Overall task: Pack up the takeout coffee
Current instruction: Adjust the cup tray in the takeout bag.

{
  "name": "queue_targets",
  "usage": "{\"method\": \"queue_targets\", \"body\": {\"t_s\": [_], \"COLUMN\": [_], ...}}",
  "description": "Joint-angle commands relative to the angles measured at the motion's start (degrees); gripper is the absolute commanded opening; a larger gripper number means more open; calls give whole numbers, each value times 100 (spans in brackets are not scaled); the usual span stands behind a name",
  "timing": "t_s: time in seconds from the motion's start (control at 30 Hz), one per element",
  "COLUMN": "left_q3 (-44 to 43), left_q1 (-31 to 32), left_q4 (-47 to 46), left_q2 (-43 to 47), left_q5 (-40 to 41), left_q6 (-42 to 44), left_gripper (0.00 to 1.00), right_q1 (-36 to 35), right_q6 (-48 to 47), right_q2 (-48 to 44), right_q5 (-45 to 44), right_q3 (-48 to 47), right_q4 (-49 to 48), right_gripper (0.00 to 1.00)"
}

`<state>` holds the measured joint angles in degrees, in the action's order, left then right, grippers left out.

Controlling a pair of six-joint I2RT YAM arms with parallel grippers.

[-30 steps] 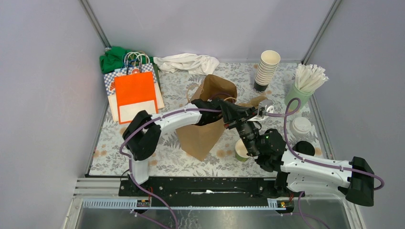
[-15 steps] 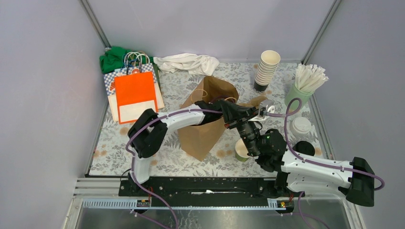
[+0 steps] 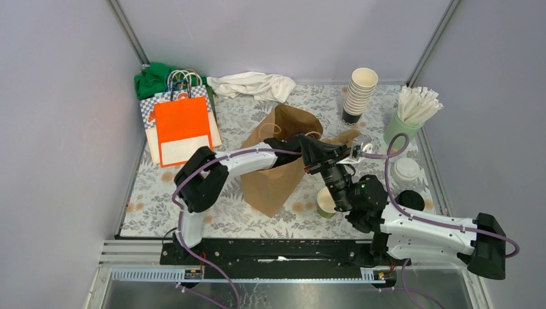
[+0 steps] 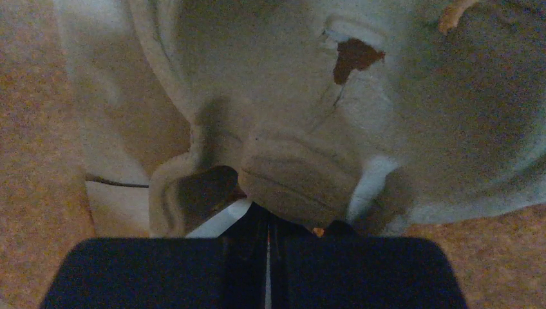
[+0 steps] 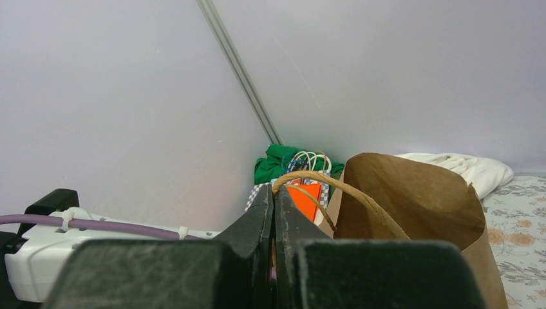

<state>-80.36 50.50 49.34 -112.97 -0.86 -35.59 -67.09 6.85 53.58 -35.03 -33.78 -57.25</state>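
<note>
Right fingers [image 5: 275, 201]: pressed together, pinching the tan twine handle [image 5: 315, 177] of the brown paper bag [image 3: 275, 183] at its open top.

Left fingers [image 4: 267, 225]: deep inside the bag, dim light. They are drawn together with only a thin seam between them, tips against a pale moulded insert [image 4: 302, 174]. Cannot tell whether they pinch it.

The bag stands mid-tabletop [image 3: 225, 215] with its mouth tilted up and back. The left arm enters it from the left, and the right arm reaches the rim from the near right.

An open olive-green cup [image 3: 325, 205] with a pale inside stands on the tabletop just right of the bag's near corner, outside the bag. The right wrist partly covers it.

A round black lid [image 3: 412, 199] and a white lid [image 3: 407, 170] lie near the right edge, well apart from the bag.

Back right: stack of cream cups [image 3: 359, 93].
</note>
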Motion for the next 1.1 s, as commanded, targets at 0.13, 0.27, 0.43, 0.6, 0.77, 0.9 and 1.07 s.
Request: {"method": "queue_targets", "body": {"t_s": [0.13, 0.27, 0.43, 0.6, 0.77, 0.9, 1.07], "left_q3": [-820, -1522, -2619, -3553, -4190, -4919, -5333], "left_q1": [-13, -13, -11, -19, -141, -338, -698], "left_q4": [709, 1238, 2074, 2720, 3037, 3345, 3022], "left_q2": [-2, 168, 230, 213, 269, 324, 882], "left_q5": [338, 438, 609, 819, 795, 797, 449], "left_q6": [191, 258, 389, 483, 521, 594, 674], "left_gripper": [0, 0, 0, 0, 3, 6, 17], "right_q1": [-42, -45, -43, -41, -44, -43, -43], "right_q6": [-114, -118, -131, -153, -155, -155, -118], "right_q2": [-102, -94, -111, -128, -155, -164, -135], "right_q5": [-177, -176, -180, -181, -172, -171, -170], "right_q3": [-23, -18, -15, -17, -30, -67, -81], "right_q4": [-162, -137, -108, -67, -17, 95, 211], "right_gripper": [0, 0, 0, 0, 0, 2, 14]}}
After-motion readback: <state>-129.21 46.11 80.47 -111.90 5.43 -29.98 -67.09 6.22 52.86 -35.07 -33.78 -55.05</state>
